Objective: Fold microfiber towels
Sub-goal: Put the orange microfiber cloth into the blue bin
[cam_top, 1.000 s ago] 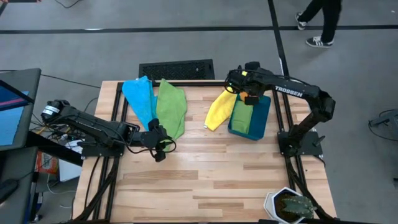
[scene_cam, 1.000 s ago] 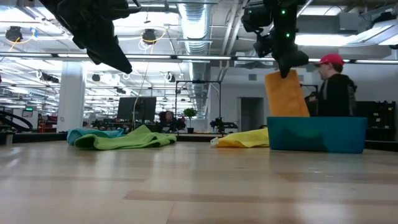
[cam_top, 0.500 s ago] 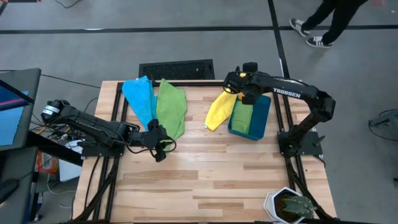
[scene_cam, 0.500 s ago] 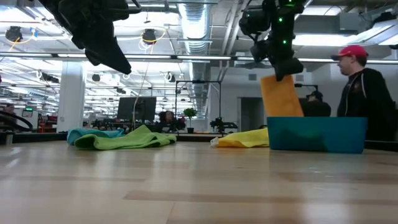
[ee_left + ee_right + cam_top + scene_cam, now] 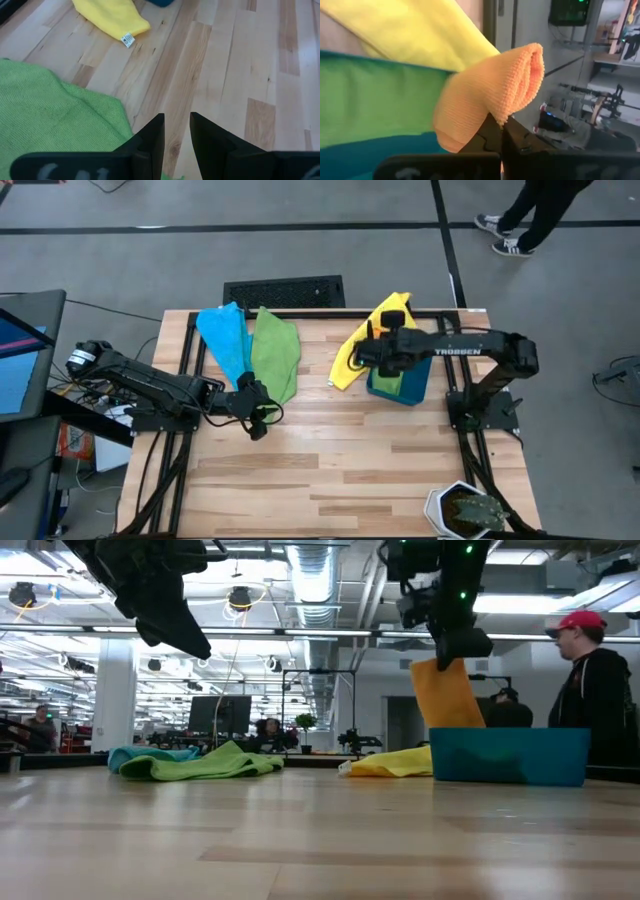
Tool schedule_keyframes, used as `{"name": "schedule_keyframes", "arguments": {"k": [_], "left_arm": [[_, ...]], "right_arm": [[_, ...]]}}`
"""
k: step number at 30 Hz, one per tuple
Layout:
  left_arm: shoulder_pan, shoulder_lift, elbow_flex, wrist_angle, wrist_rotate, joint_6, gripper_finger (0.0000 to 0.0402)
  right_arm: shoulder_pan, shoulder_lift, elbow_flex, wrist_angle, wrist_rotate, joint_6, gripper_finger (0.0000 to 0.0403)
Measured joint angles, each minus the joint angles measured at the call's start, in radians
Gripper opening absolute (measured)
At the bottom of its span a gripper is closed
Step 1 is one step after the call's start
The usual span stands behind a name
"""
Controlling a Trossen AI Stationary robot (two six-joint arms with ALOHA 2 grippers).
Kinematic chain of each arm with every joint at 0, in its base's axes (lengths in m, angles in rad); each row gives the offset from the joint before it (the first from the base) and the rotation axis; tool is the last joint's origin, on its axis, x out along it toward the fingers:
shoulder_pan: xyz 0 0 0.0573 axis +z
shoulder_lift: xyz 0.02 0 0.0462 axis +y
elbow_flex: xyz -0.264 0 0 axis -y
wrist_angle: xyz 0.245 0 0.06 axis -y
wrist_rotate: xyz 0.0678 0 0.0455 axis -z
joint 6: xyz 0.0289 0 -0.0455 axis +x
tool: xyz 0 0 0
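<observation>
From above, we see the right pincer (image 5: 372, 356) right of centre over the teal bin (image 5: 424, 370), clenched on an orange towel (image 5: 392, 310); the yellow towel (image 5: 347, 358) lies beside the bin, the blue towel (image 5: 224, 340) and green towel (image 5: 275, 352) at upper left on the surface (image 5: 340, 450). The left pincer (image 5: 256, 420) hovers by the green towel.

In the low view, the orange towel (image 5: 445, 692) hangs limp above the bin (image 5: 508, 755).

The left wrist view shows its fingers (image 5: 151, 135) slightly apart, holding nothing.

In the right wrist view, the orange cloth (image 5: 490, 90) bunches softly; we judge it light and floppy, best taken by a corner.
</observation>
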Motion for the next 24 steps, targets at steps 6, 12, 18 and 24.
{"name": "schedule_keyframes", "arguments": {"k": [6, 12, 18, 24], "left_arm": [[0.000, 0.000, 0.000, 0.001, 0.002, -0.020, 0.0085], [-0.002, 0.000, 0.000, 0.001, 0.026, -0.031, 0.0085], [-0.003, 0.000, 0.000, 0.001, 0.026, -0.031, 0.0085], [-0.003, 0.000, 0.000, 0.001, 0.033, -0.031, 0.0085]], "right_arm": [[0.087, 0.000, -0.037, -0.014, -0.001, 0.132, 0.0012], [0.151, 0.000, -0.130, -0.034, -0.007, 0.211, 0.0013], [0.204, 0.000, -0.189, -0.037, -0.031, 0.275, 0.0013], [0.249, 0.000, -0.238, 0.014, -0.079, 0.293, 0.0019]]}}
